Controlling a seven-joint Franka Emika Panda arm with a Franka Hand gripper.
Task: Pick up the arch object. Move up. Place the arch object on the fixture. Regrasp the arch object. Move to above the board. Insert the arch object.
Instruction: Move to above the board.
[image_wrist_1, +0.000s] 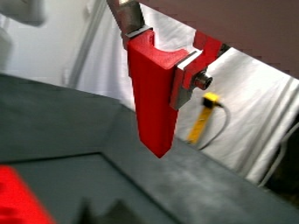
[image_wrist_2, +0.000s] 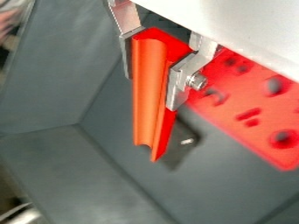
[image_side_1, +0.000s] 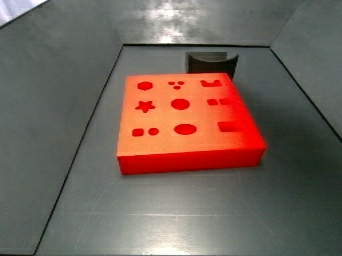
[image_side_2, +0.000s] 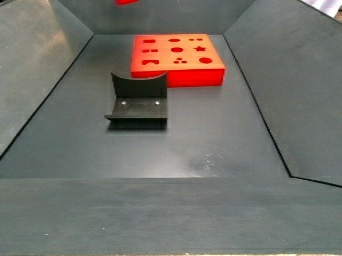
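Note:
My gripper (image_wrist_1: 162, 54) is shut on the arch object (image_wrist_1: 152, 101), a bright red bar hanging lengthwise below the fingers, its notched end up between the silver plates. Both wrist views show this grip; the bar (image_wrist_2: 149, 96) hangs high above the dark floor, with the gripper (image_wrist_2: 153, 66) clamped on its upper end. The board (image_wrist_2: 251, 109) lies beyond and below it. In both side views the board (image_side_1: 187, 115) (image_side_2: 177, 58) rests flat with its cutouts up. The fixture (image_side_2: 138, 100) (image_side_1: 214, 63) stands beside it, with nothing on it. A red tip (image_side_2: 128, 2) shows at the side view's upper edge.
Sloped dark walls (image_side_2: 40, 90) ring the grey floor (image_side_1: 174, 210). Outside the bin I see white sheeting (image_wrist_1: 251, 96) and a yellow-handled object (image_wrist_1: 207, 114).

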